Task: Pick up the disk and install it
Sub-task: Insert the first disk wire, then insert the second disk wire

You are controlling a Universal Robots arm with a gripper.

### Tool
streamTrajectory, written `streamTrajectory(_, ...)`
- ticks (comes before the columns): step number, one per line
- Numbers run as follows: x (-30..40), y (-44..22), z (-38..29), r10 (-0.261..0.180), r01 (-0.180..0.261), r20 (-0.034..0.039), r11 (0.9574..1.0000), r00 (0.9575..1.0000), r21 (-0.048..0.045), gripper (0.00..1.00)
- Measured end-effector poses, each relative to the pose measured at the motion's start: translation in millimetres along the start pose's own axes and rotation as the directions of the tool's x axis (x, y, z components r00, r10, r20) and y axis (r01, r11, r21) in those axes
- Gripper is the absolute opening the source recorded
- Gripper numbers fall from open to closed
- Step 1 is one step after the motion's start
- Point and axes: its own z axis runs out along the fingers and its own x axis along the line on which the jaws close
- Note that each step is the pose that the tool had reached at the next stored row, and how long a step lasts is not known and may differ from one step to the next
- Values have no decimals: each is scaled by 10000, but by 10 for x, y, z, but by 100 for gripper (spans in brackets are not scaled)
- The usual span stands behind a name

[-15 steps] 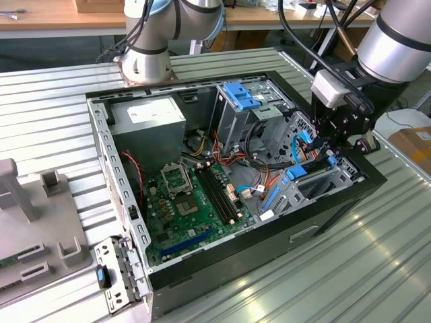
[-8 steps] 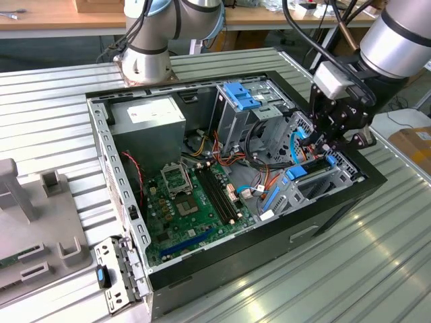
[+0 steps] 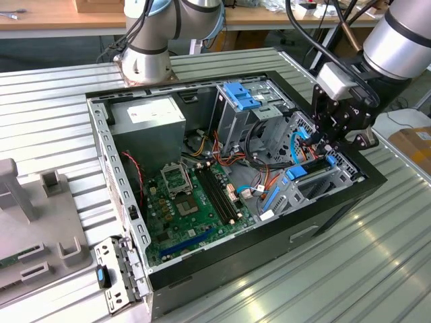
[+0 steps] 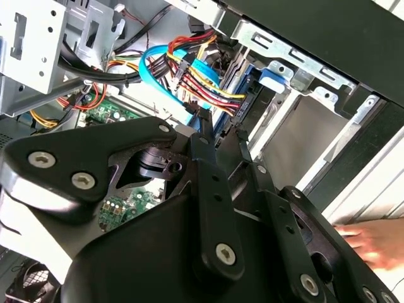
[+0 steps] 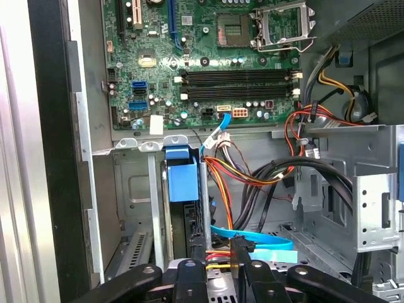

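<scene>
The gripper (image 3: 331, 142) is held low inside the open computer case (image 3: 222, 266), over the drive bay by the exterior view's right wall. The disk (image 5: 184, 180) is seen standing on edge in that bay, blue rail tab uppermost. Fingers (image 4: 208, 189) appear nearly closed with nothing visibly between them (grasp uncertain). The disk is judged rigid, moderately heavy, shock-sensitive; best taken by the rails, clear of the cables (image 5: 252, 183).

The disk (image 5: 184, 189) stands on edge in a bay slot at the case's front corner, its bright blue tab end showing. Its dark body runs down into the slot, seemingly fully seated.
</scene>
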Motion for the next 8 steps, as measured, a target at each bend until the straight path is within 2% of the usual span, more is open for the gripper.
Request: streamTrajectory(8,22,-3,-2,-1,1,0,10000,10000,0,30)
